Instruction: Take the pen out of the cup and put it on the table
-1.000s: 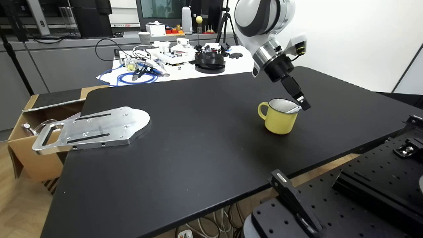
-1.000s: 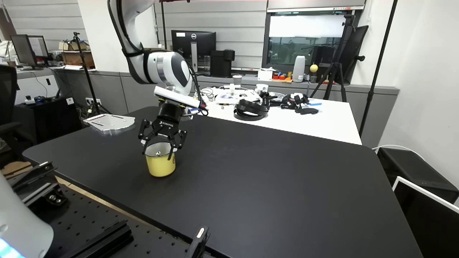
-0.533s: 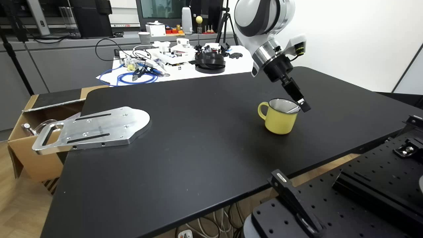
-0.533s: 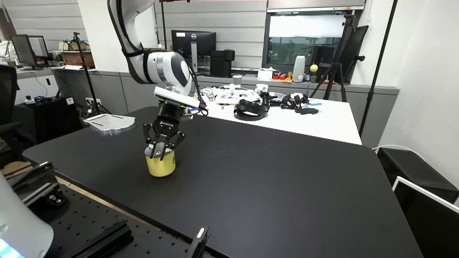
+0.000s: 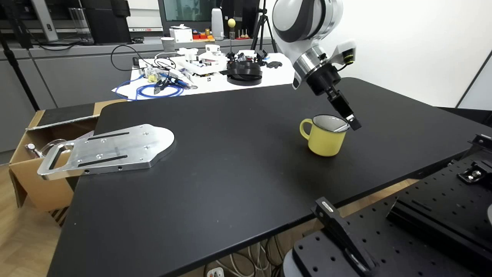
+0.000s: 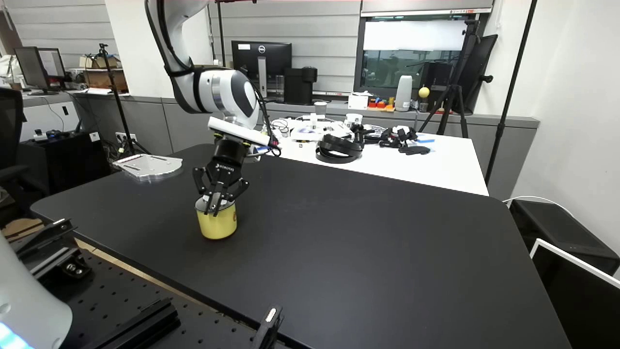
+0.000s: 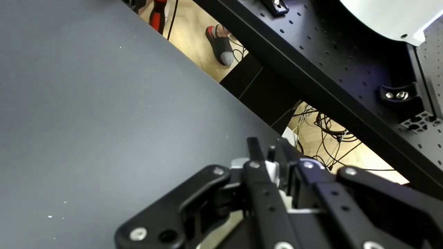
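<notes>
The yellow cup [image 5: 324, 141] stands upright on the black table [image 5: 230, 184], its handle showing. A whitish pen [image 5: 341, 127] leans inside it with its upper end at the rim, where my gripper [image 5: 354, 121] comes down at a slant. Seen from an exterior view, the gripper [image 6: 211, 212] has its fingers drawn together in front of the cup [image 6: 217, 226] at rim height. In the wrist view the gripper [image 7: 268, 141] is nearly closed, with the white pen [image 7: 272, 171] and its dark tip between the fingers. The pen's lower part is hidden.
A silver metal plate [image 5: 115, 146] lies at the table's edge beside a cardboard box [image 5: 42, 184]. Behind stands a white table [image 6: 436, 165] cluttered with cables and parts. The black perforated robot base [image 5: 384, 231] borders the table across a gap.
The gripper's fingers have come together from wide apart to around the pen, most of it by half a second ago. Cup and arm have stayed nearly in place.
</notes>
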You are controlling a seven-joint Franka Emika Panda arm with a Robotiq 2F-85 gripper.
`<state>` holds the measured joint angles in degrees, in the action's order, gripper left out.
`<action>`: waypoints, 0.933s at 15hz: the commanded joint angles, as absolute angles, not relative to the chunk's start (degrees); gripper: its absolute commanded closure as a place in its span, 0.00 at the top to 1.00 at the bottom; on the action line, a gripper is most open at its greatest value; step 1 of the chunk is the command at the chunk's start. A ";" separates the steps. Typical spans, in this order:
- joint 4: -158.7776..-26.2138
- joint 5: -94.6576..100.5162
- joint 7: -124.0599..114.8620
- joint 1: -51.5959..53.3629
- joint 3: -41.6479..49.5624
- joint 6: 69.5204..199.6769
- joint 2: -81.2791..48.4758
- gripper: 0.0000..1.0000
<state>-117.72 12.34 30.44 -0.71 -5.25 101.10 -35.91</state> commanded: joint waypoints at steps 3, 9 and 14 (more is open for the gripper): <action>-115.80 11.39 30.75 -1.14 -6.35 94.55 -34.78 0.04; -112.48 10.44 32.75 -1.39 -7.12 85.45 -33.14 0.04; -110.46 10.54 34.63 -1.08 -7.43 78.21 -30.24 0.04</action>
